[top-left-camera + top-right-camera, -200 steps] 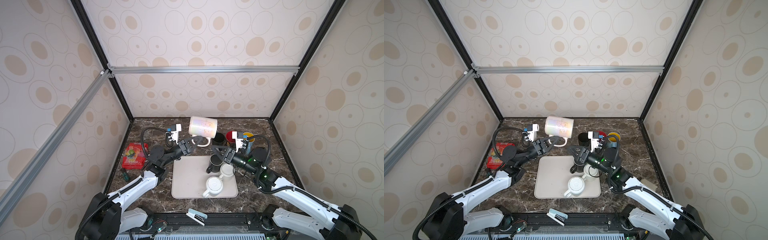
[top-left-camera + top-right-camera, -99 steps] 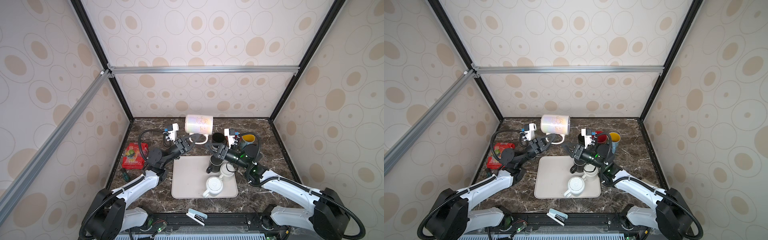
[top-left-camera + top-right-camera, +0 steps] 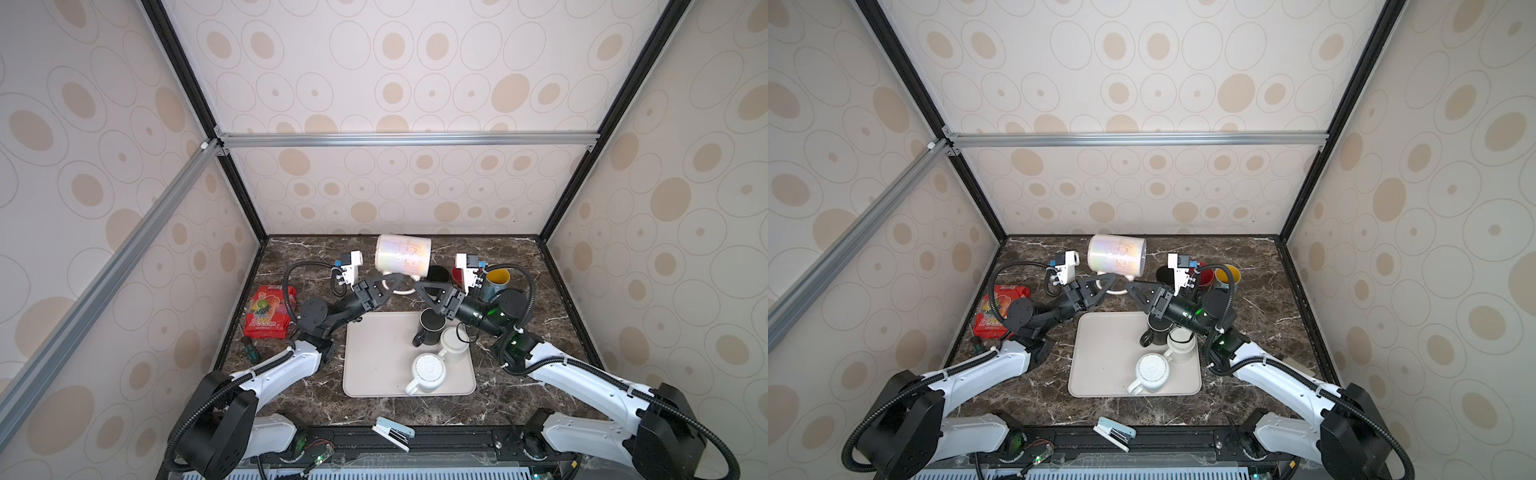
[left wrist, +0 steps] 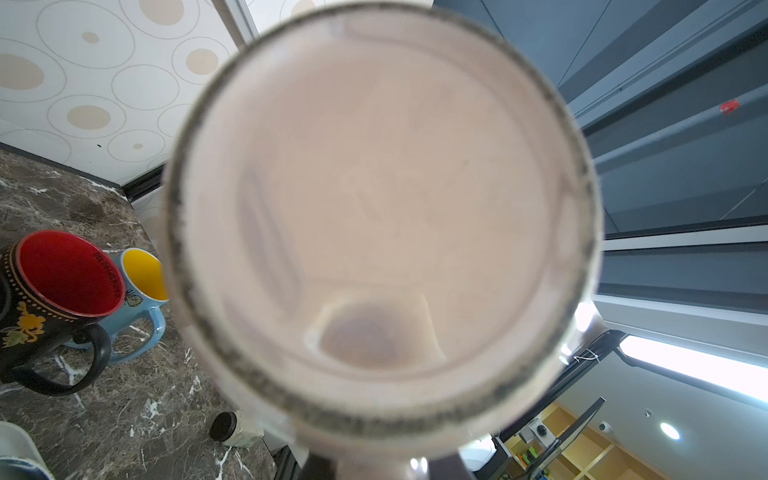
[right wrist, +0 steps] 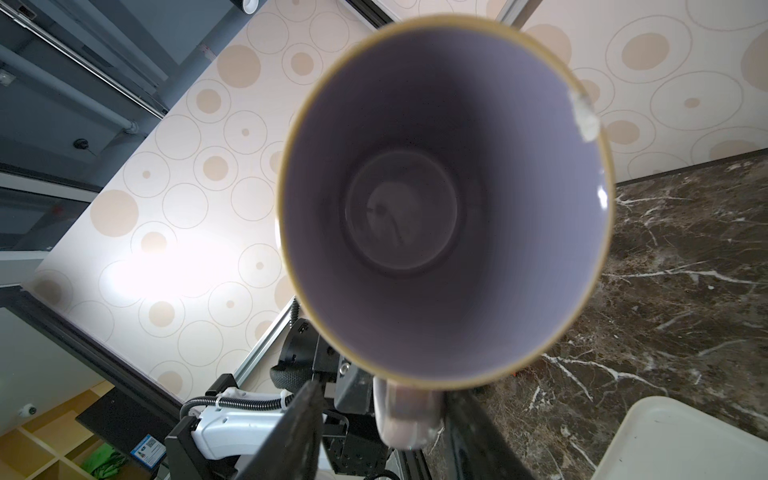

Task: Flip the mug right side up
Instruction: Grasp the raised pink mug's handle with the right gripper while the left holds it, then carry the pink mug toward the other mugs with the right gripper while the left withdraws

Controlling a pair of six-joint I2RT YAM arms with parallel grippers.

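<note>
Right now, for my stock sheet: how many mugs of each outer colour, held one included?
White: 3 (held mug, white tray mug, upturned mug)
Black: 3 (black tray mug, back mug, red-lined mug)
Blue: 1 (yellow-lined mug)
Total: 7 mugs

This is a robotics lab test cell. Cream wall panels printed with beige ovals (image 3: 395, 191) sit in a frame of black posts (image 3: 245, 195) and a silver aluminium crossbar (image 3: 407, 139), boxing in a dark brown marble-patterned surface (image 3: 519, 291). A white-and-black left robot arm (image 3: 282, 370) and its right twin (image 3: 582, 374) rise from a black rail (image 3: 457, 440) at the front edge. Beyond the panels, the wrist views show a grey-blue ceiling (image 4: 665, 124), a bright strip light (image 4: 698, 365), light wooden cubby shelves (image 4: 582, 461) and a small white security camera (image 5: 27, 410).
</note>
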